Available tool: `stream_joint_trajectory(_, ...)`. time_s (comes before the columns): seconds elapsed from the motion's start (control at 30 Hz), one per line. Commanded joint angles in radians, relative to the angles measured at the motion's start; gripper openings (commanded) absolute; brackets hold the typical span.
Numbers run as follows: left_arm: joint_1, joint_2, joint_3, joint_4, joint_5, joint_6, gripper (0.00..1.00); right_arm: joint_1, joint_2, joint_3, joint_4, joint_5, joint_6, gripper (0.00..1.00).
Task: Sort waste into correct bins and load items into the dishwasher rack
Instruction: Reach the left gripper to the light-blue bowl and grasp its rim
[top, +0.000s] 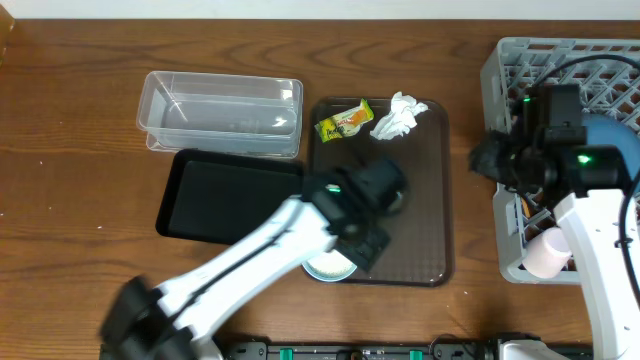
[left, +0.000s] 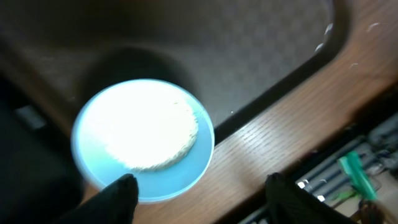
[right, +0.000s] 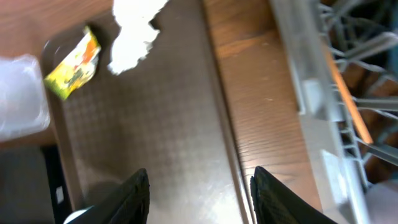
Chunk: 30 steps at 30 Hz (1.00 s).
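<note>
While left gripper (left: 202, 190) hangs spread wide, empty, over the mint-green bowl (left: 194, 167) of rice (left: 149, 130) near the front edge, we note right gripper (right: 200, 186) parted, empty, beside the right-edge rack (top: 503, 70).

- Mint bowl (top: 326, 268): mostly hidden under the left arm (top: 250, 255) overhead. In the left wrist view it is blurred, its white contents washed out by glare.
- Blue bowl (top: 618, 135): largely behind the right arm (top: 600, 230).
- Rack (top: 500, 70): cut by the right edge.
- Tissue (right: 132, 37): blurred, cut by the top edge.
</note>
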Motion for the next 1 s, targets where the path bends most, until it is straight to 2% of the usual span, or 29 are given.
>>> stream_joint_trajectory(0.0, -0.045, 0.087, -0.013, 0.005, -0.047, 0.005, 0.63, -0.038, 0.01, -0.005, -0.013, -0.015, 0.03, 0.51)
stream_joint_trajectory(0.1, -0.069, 0.153, -0.013, 0.034, -0.046, -0.057, 0.59, -0.043, 0.01, -0.005, -0.033, -0.015, 0.014, 0.52)
stream_joint_trajectory(0.13, -0.076, 0.172, -0.013, 0.051, -0.047, -0.075, 0.55, -0.043, 0.01, -0.005, -0.036, -0.015, 0.007, 0.52)
stream_joint_trajectory(0.23, -0.083, 0.209, -0.013, 0.08, -0.046, -0.113, 0.51, -0.043, 0.01, -0.005, -0.04, -0.011, 0.007, 0.52)
stream_joint_trajectory(0.27, -0.083, 0.221, -0.013, 0.087, -0.047, -0.12, 0.46, -0.043, 0.01, -0.005, -0.04, -0.011, 0.008, 0.52)
stream_joint_trajectory(0.33, -0.083, 0.243, -0.013, 0.104, -0.046, -0.12, 0.4, -0.043, 0.011, -0.005, -0.04, -0.007, 0.008, 0.53)
stream_joint_trajectory(0.53, -0.083, 0.291, -0.013, 0.129, -0.046, -0.12, 0.27, -0.043, 0.011, -0.005, -0.04, -0.003, 0.008, 0.54)
stream_joint_trajectory(0.73, -0.083, 0.292, -0.013, 0.143, -0.059, -0.119, 0.19, -0.043, 0.011, -0.005, -0.043, -0.003, 0.008, 0.54)
stream_joint_trajectory(0.8, -0.083, 0.292, -0.013, 0.144, -0.062, -0.119, 0.07, -0.043, 0.011, -0.005, -0.043, -0.003, 0.008, 0.54)
stream_joint_trajectory(0.97, -0.083, 0.287, -0.013, 0.143, -0.062, -0.118, 0.06, -0.043, 0.011, -0.005, -0.044, -0.003, 0.008, 0.55)
